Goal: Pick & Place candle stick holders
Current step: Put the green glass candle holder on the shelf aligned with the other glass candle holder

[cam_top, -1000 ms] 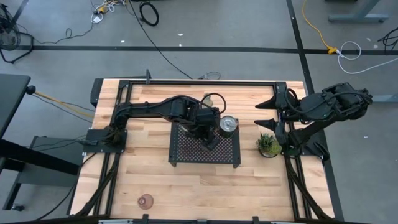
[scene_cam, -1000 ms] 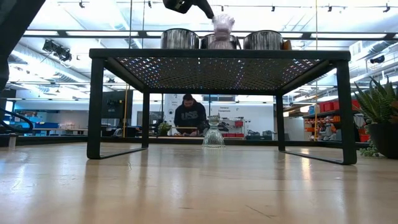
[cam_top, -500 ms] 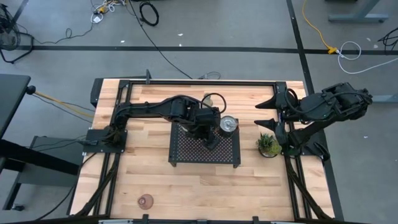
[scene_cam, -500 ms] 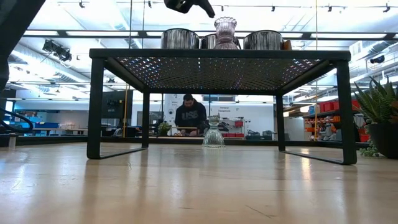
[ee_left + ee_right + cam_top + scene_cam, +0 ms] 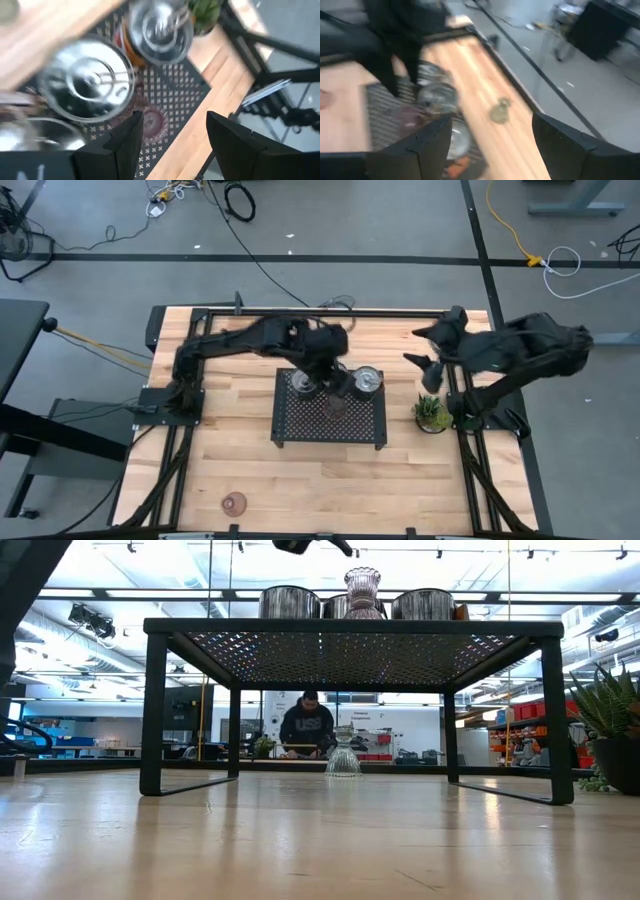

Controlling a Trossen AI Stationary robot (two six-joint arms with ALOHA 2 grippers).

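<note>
- The left hand (image 5: 335,370) is hovering spread and empty over the black tray (image 5: 330,420), where a pink glass holder (image 5: 363,592) is standing beside silver holders (image 5: 289,602).
- The right hand (image 5: 432,350) is waiting spread above the surface's far edge.

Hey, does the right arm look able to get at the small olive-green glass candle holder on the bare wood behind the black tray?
Probably yes: the olive-green glass candle holder stands alone on bare wood, and the right hand hovers open nearby with nothing between.
</note>
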